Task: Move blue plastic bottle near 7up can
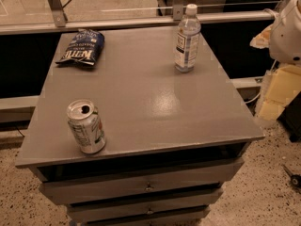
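The blue plastic bottle (187,37) stands upright at the far right of the surface (155,98), well apart from the 7up can (86,126) at the near left. The gripper is in sight, its jaws open; a white robot part (289,29) shows on the bottle's side.

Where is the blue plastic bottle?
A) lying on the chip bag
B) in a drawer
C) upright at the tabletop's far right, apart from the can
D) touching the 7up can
C: the blue plastic bottle stands upright at the far right of the table, the 7up can at its near left corner; the pincer is in view, open, with a white robot part at the right edge.
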Available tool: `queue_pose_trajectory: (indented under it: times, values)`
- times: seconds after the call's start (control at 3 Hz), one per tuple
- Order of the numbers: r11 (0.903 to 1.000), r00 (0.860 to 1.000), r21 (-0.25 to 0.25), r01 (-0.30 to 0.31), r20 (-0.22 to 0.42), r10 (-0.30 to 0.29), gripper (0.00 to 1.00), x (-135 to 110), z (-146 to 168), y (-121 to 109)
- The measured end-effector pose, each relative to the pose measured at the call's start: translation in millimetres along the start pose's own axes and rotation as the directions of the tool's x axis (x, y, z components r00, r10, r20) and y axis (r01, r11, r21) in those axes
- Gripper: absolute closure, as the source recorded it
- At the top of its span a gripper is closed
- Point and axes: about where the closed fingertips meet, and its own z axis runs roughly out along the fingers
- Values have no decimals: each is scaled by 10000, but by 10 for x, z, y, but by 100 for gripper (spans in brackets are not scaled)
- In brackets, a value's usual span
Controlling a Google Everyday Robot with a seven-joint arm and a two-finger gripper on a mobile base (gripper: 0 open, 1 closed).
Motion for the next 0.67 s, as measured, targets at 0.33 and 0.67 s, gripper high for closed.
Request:
queue_pose_trajectory:
  times: [0.33, 0.67]
  values:
    - [10000, 10000, 2, 0, 1, 0, 0, 0, 0, 0]
    - [9995, 9993, 299, -50, 382, 39, 0, -4, 78, -140]
